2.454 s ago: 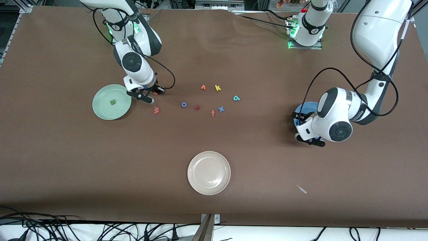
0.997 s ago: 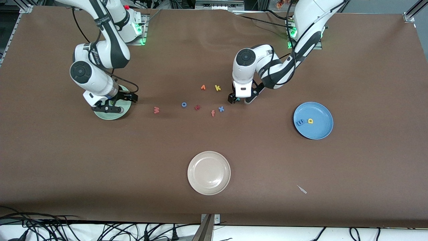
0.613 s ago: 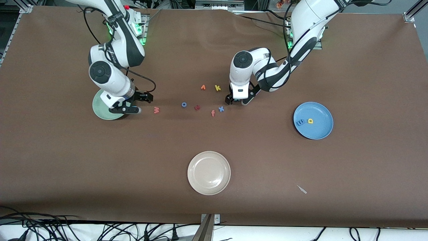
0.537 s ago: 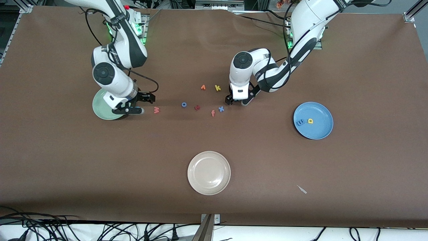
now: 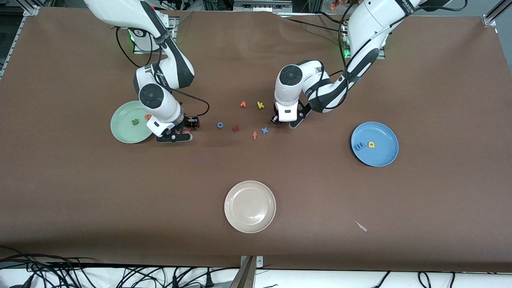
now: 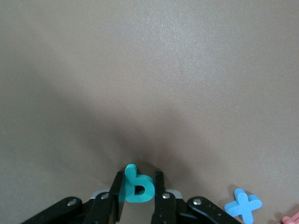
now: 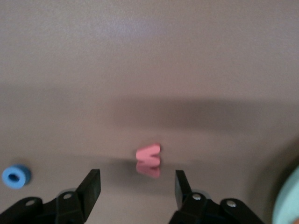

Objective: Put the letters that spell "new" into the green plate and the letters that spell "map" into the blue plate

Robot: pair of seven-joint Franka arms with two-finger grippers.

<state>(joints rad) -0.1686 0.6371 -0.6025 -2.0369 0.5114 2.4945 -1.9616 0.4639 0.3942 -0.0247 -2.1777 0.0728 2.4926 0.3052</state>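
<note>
Between the 2 plates, near the middle of the brown table (image 5: 400,224), my left gripper (image 6: 138,207) is down at the cloth with its fingers clamped together on the teal p (image 6: 137,189), which lies flat between them beside the blue x (image 6: 243,205).

My right gripper (image 7: 136,191) hangs low over the coral-red w (image 7: 149,157), just beside the green plate (image 5: 120,132) toward the table's middle. Its fingers stand apart on either side of the letter and are not touching it. A blue o (image 7: 16,176) lies near.

The green plate holds the green n (image 5: 135,122) and the orange e (image 5: 148,117). The blue plate (image 5: 382,156), toward the left arm's end, holds the blue m (image 5: 359,146) and the yellow a (image 5: 371,144).

I judge each word is 1 letter short, and only the p is in hand. Next, as I see it, the left arm must lift the p and carry it over the blue plate. The right must drop a little, pinch the w squarely, then lift it across to the green plate.
</note>
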